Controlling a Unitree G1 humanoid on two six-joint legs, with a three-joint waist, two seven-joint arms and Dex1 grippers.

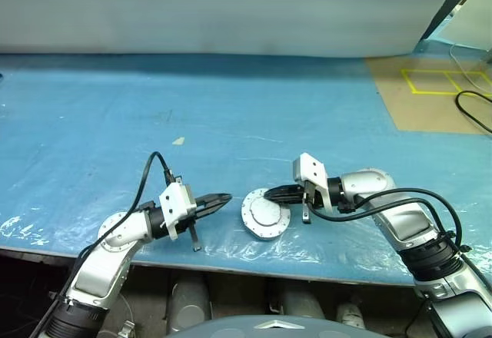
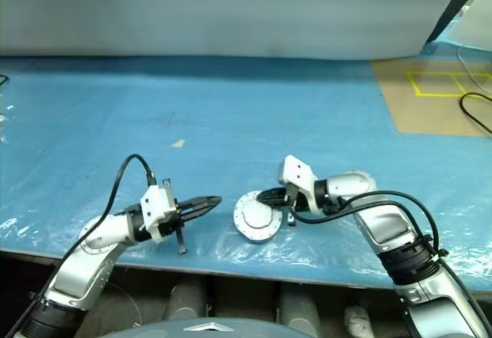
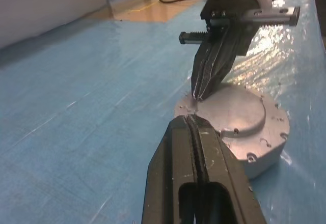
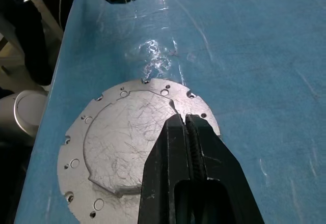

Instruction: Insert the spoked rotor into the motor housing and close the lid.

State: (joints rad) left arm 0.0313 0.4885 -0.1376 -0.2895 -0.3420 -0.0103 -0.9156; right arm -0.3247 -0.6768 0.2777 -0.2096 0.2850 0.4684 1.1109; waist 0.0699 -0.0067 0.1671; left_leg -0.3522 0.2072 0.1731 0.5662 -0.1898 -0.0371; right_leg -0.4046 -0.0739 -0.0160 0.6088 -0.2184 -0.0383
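Observation:
A thick round silver disc (image 1: 265, 217) lies flat near the table's front edge. Its top face, which I take for the lid (image 4: 122, 147), has a raised round centre plate and small holes around the rim. The motor housing's windings and the spoked rotor are hidden. My right gripper (image 1: 269, 194) is shut with nothing between its fingers, and its tips come down on the disc's far rim (image 3: 198, 96). My left gripper (image 1: 227, 197) is shut and empty. It points level at the disc from the left, a short gap away from it (image 3: 191, 117).
Wrinkled clear film (image 1: 231, 250) covers the blue table (image 1: 231, 123) along its front edge, just below the disc. A brown board with yellow tape marks (image 1: 438, 81) and a black cable (image 1: 473, 111) lie at the far right. A pale wall (image 1: 215, 8) runs along the back.

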